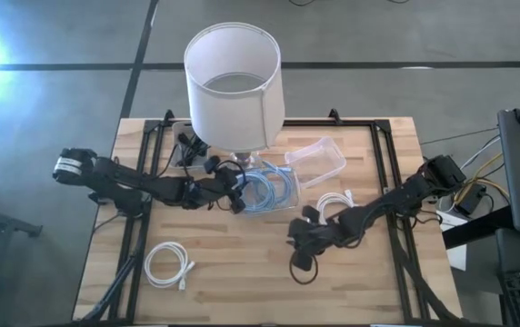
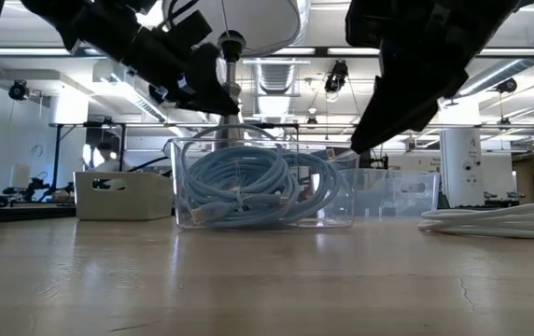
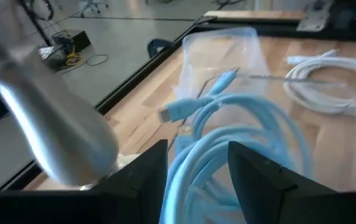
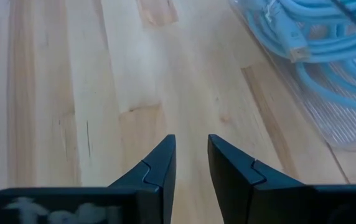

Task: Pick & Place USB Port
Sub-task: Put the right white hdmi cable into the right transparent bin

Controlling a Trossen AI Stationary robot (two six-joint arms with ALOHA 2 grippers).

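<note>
The wooden table [image 1: 242, 263] is the biggest thing here, and a lamp with a big white shade [image 1: 234, 84] stands near its back edge. The lamp's shiny metal pole [image 3: 53, 124] goes down to the table close beside a clear plastic box [image 2: 265, 187]. That box sits just in front of the lamp and is full of a coiled light blue cable [image 1: 267, 189]. One flat blue plug end [image 3: 173, 112] sticks out of the coil. A second clear box [image 1: 315, 162], with nothing to be seen in it, sits next to the first one, on the lamp's right side in the high view. A white cable coil [image 1: 335, 202] lies on the bare wood near that second box. Another white cable coil [image 1: 168, 265] lies well apart from the lamp, near the front of the table. The left arm reaches in from the lamp's left side. The left gripper [image 3: 196, 180] hangs right over the blue cable, close beside the lamp pole. Its two dark fingers [image 3: 142, 177] are spread apart with blue loops showing between them, but they do not squeeze anything. The right arm comes in from the lamp's right side. The right gripper [image 4: 190, 163] is over bare wood in front of the blue cable box, not touching it. Its fingers [image 4: 153, 169] are nearly together, with only a thin gap, and they hold nothing.
</note>
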